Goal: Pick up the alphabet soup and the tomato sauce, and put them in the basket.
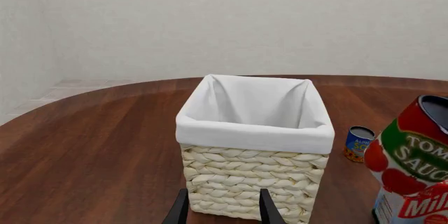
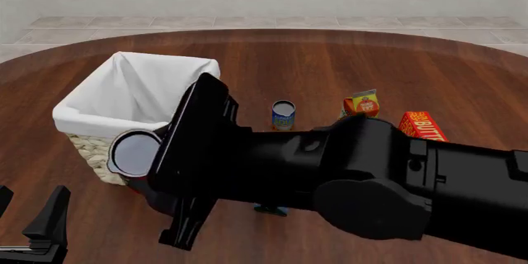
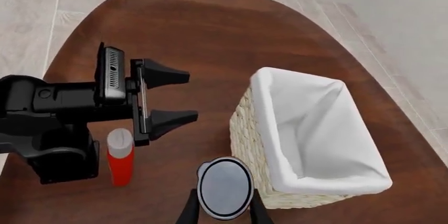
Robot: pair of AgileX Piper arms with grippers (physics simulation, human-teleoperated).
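Tomato sauce (image 3: 225, 187) between right gripper (image 3: 222, 214) fingers

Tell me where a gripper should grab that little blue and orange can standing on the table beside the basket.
Probably grip the blue and orange can across its round side, about halfway up, coming down from above. It stands upright and apart from the cartons, so a finger fits on each side. The left gripper is open and free; the right gripper holds the red and green can.
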